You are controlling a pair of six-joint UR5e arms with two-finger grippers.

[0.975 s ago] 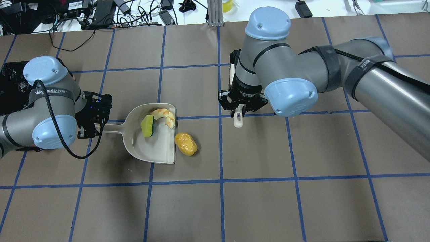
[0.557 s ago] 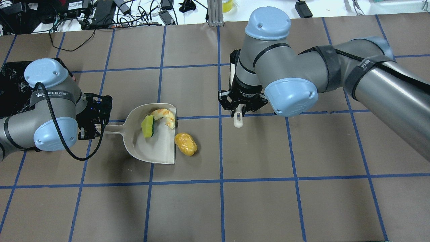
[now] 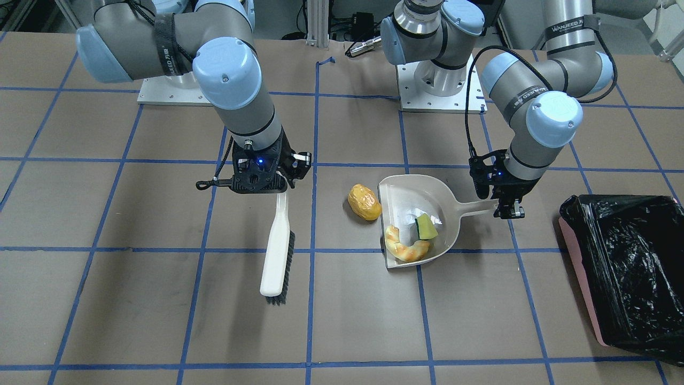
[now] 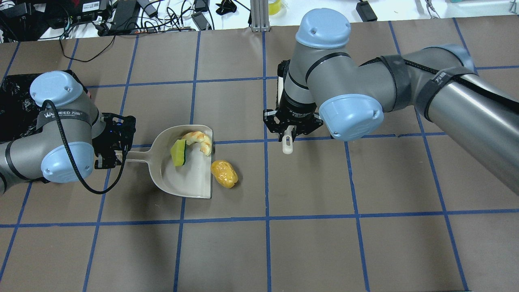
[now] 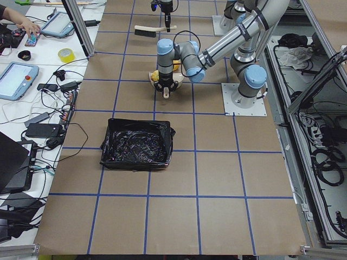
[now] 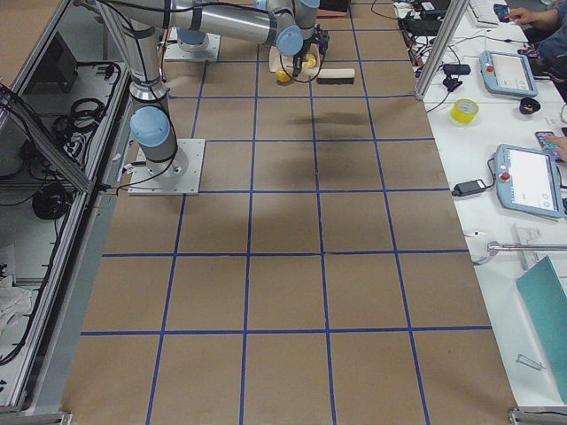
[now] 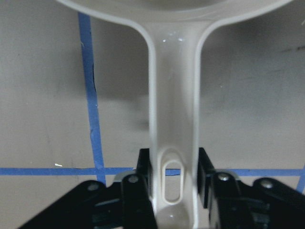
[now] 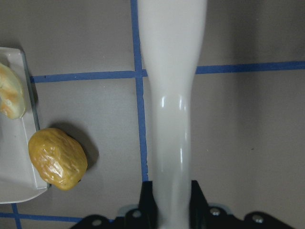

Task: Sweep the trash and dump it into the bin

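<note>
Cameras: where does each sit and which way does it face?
Front-facing: across the table, facing the robot; left arm, right arm, brush, dustpan.
Overhead: behind the robot, looking down; both arms.
Exterior left: table's left end; bin near, left arm beyond.
Exterior right: opposite end; arms far off.
Left wrist: over left gripper, onto dustpan handle.
Right wrist: over right gripper, onto brush handle, potato.
Shared: front-facing and overhead both show potato outside dustpan.

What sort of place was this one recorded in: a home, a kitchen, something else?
Most likely a robotics lab workcell, not a home. The arms' base plates are fixed to a table gridded with blue tape; teach pendants and cables lie on side benches.
</note>
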